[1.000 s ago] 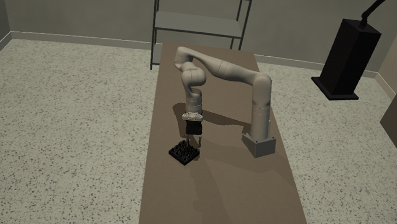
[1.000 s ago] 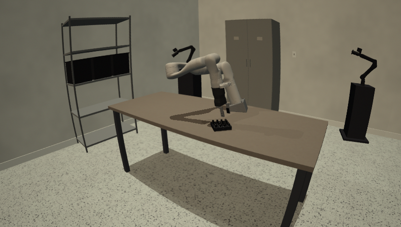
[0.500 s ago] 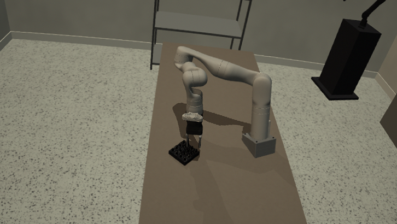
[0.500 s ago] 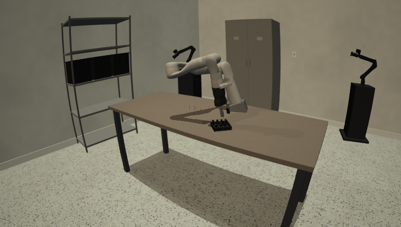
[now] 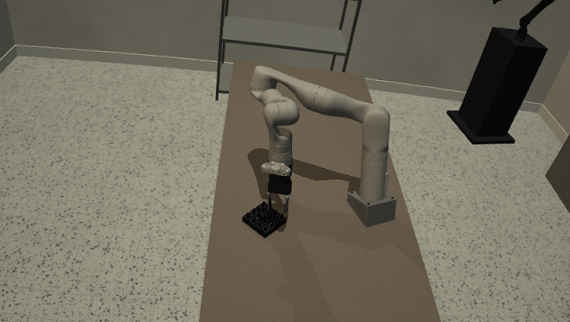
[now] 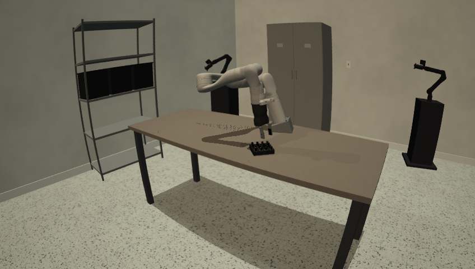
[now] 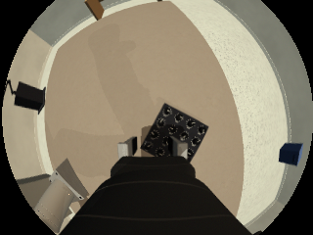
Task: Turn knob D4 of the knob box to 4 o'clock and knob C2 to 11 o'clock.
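bare room, brown table with a shelf rack behind. knob box standing on its feet near the table's edge. gripper hanging just above its far side, spread fully wide, gripping nothing. knob marks too small to read; judging by this, both turns probably not yet done.
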